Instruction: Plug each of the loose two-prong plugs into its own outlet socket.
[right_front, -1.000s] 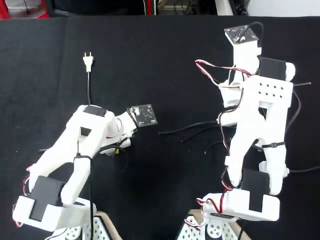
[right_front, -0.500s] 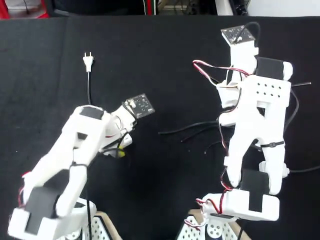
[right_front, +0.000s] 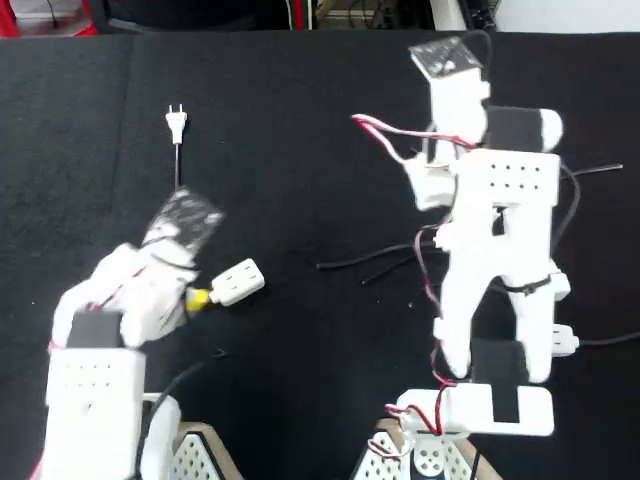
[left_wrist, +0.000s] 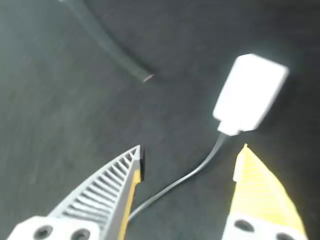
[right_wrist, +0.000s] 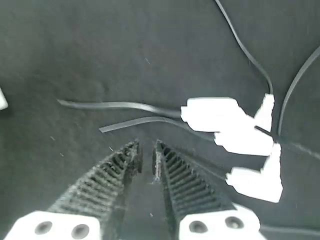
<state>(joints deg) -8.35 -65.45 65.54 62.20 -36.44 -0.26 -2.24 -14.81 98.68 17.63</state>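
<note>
A white two-prong plug (right_front: 176, 122) lies at the far left of the black table, its black cord running toward me. A white outlet socket (right_front: 238, 282) lies near the left arm. My left gripper (right_front: 203, 296) sits right beside it. In the left wrist view my left gripper (left_wrist: 192, 149) is open, and the socket (left_wrist: 250, 92) with its thin cord lies just beyond the fingertips, untouched. My right gripper (right_wrist: 146, 150) hangs shut above bare table, holding nothing. A cluster of white plug and socket pieces (right_wrist: 220, 117) lies a short way off to one side of it.
Loose black cables (right_front: 375, 260) cross the middle of the table. A cut cable end (left_wrist: 142, 76) lies near the left gripper. The right arm (right_front: 500, 230) stretches over the right half, with red and white wires (right_front: 385, 135) looping off it.
The left arm has drawn back toward the near left corner, uncovering the white socket. The right arm has swung a little to the left.
</note>
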